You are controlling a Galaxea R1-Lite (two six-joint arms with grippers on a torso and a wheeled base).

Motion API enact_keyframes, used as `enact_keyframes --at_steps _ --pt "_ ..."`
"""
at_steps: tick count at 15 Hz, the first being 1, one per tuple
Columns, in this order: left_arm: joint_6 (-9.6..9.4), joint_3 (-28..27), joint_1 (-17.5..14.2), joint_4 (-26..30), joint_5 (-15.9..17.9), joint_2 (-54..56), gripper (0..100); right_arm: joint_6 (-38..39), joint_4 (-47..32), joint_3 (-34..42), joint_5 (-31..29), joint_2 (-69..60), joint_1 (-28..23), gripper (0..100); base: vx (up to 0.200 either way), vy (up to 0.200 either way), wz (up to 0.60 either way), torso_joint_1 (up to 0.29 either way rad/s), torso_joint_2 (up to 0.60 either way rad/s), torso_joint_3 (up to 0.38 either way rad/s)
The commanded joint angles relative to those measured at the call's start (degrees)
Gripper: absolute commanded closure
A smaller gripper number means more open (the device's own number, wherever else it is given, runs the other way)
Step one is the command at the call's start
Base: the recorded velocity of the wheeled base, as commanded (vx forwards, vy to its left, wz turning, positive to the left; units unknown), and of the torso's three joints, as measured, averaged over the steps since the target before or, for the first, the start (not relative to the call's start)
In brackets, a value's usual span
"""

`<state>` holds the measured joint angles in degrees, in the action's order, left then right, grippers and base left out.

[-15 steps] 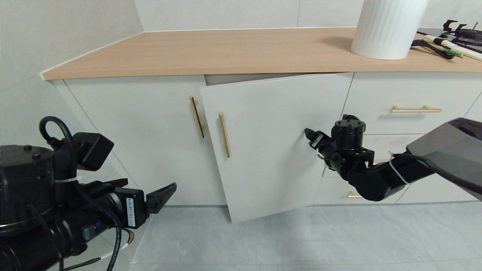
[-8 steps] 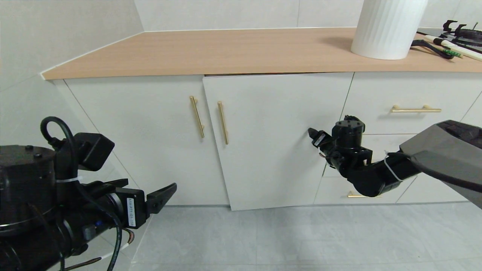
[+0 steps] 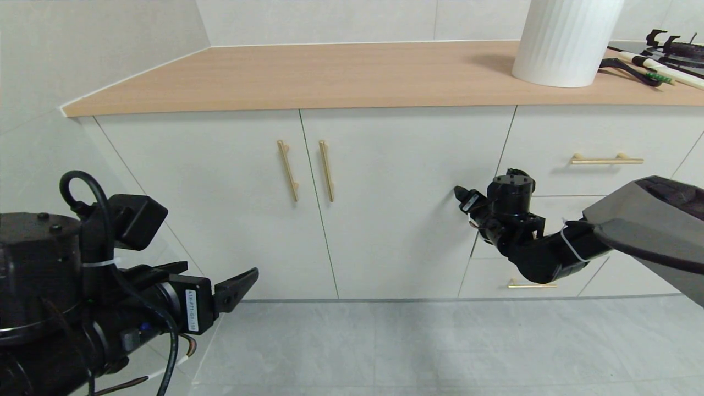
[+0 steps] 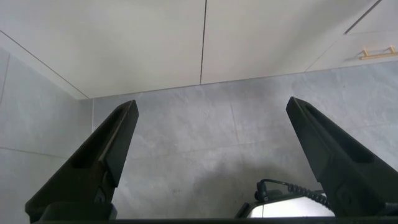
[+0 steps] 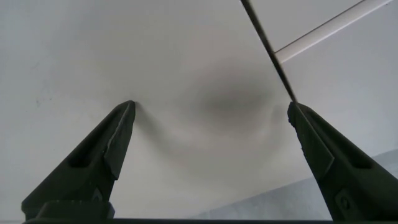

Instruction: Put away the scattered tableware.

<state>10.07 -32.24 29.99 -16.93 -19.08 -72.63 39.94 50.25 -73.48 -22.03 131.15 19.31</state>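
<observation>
Tableware (image 3: 654, 69): dark-handled utensils and pale sticks lay loose on the worktop (image 3: 330, 71). They sat above the cupboard door (image 3: 396, 209) and well off to its right, just past a white ribbed pot (image 3: 566, 38). Nothing was held by either arm.

Cupboard door sat flush with its neighbour. Its brass handle (image 3: 326, 170) ran parallel to the other, and the seam between them was thin and even.

Right claw (image 3: 461, 195) was against the door face, on the side away from the handle and near the seam with the drawers (image 3: 606, 160). Its fingers were spread wide, gripping nothing, and in the right wrist view the tips looked to be touching or nearly touching the panel.

Left claw (image 4: 211, 104) was also spread wide and empty. It hung low, to the left of the door and well clear of it, over the floor (image 3: 412, 346).

Judgement: the step in hand was pushing the door shut, and it looked done or all but done.

- Contact was on the hinge side, where a push has little leverage. If the door sprang back, a press nearer the handle would seat it better.
- Draw the right claw straight back off the panel, not sideways, so a fingertip doesn't catch the drawer seam.
- Confirm the top gap under the worktop reads even before leaving.
- The utensils remained uncollected, so the main job appeared far from finished.
</observation>
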Motion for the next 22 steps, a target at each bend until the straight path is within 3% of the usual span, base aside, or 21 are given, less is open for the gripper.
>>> enact_keyframes --at_steps 1,6,11,15,18,19,20,22 --pt "0.04 -0.01 -0.02 -0.03 0.01 -0.14 0 0.05 0.11 -0.08 -0.21 -0.01 -0.15 0 0.000 0.000 0.00 0.000 0.00 0.000" --pt "0.04 0.08 0.07 -0.03 0.01 -0.05 0 0.05 0.38 4.14 0.41 -5.11 2.05 0 0.000 0.000 0.00 0.000 0.00 0.000" --pt "0.04 0.08 0.16 -0.38 0.09 1.62 0 -6.19 0.64 17.41 4.27 -23.83 9.34 0 0.000 0.000 0.00 0.000 0.00 0.000" --pt "0.30 0.69 -0.19 -0.38 2.12 8.91 0 -10.49 0.99 20.93 3.66 -35.70 9.34 0 0.000 0.000 0.00 0.000 0.00 0.000" --pt "0.04 4.56 -5.64 -0.03 3.79 21.13 0 -15.24 0.55 31.82 3.75 -52.22 9.43 0 0.000 0.000 0.00 0.000 0.00 0.000" --pt "0.13 8.60 -9.25 0.23 7.48 27.90 0 -19.11 0.38 37.45 3.48 -60.22 9.34 0 0.000 0.000 0.00 0.000 0.00 0.000" --pt "0.13 10.27 -10.21 0.76 9.23 30.88 0 -20.78 -0.06 39.56 3.40 -63.82 9.34 0 0.000 0.000 0.00 0.000 0.00 0.000" --pt "-0.05 13.70 -12.06 8.50 11.08 45.21 0 -26.75 -10.26 43.34 4.01 -80.79 3.72 0 0.000 0.000 0.00 0.000 0.00 0.000"
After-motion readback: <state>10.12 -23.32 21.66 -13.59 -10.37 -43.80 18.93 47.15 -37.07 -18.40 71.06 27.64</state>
